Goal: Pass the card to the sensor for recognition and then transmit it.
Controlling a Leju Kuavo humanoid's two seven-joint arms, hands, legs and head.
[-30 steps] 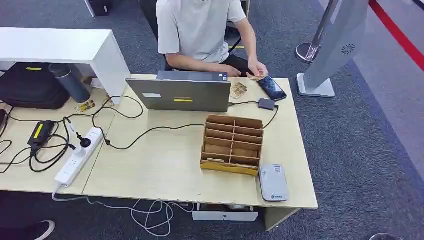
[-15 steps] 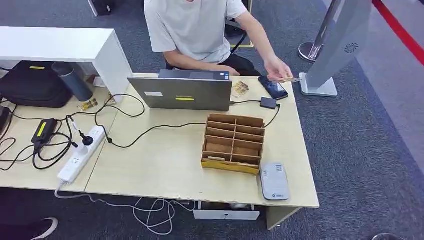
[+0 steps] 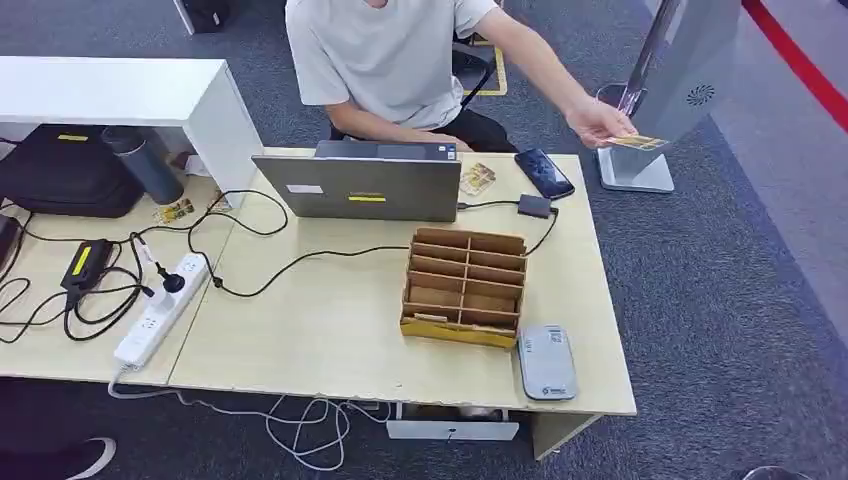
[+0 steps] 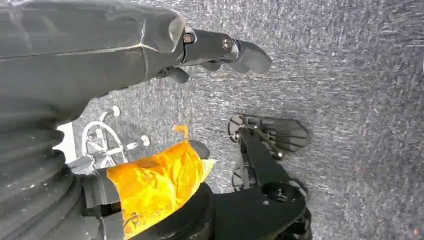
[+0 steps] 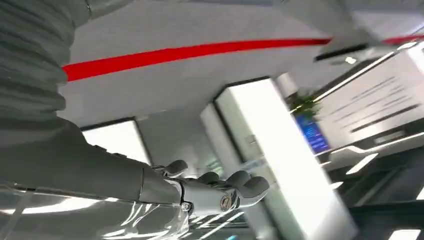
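Note:
A person seated behind the table holds a yellowish card (image 3: 635,142) in an outstretched hand (image 3: 600,122), past the table's far right corner. The grey card sensor (image 3: 546,362) lies flat at the front right of the table (image 3: 330,340), beside a wooden slotted organizer (image 3: 465,288). My left hand (image 4: 220,52) hangs over grey carpet with nothing in it and its fingers apart. In the right wrist view my right hand (image 5: 220,190) also holds nothing, fingers loosely spread against a bright room background.
An open laptop (image 3: 358,185), a phone (image 3: 544,173) and loose cards (image 3: 477,179) sit at the table's far side. A power strip (image 3: 158,310) and cables cover the left. A silver kiosk stand (image 3: 680,70) rises at the far right.
The person picked the card up from beside the phone and carried it out to the right, past the table's edge. The head camera shifted slightly.

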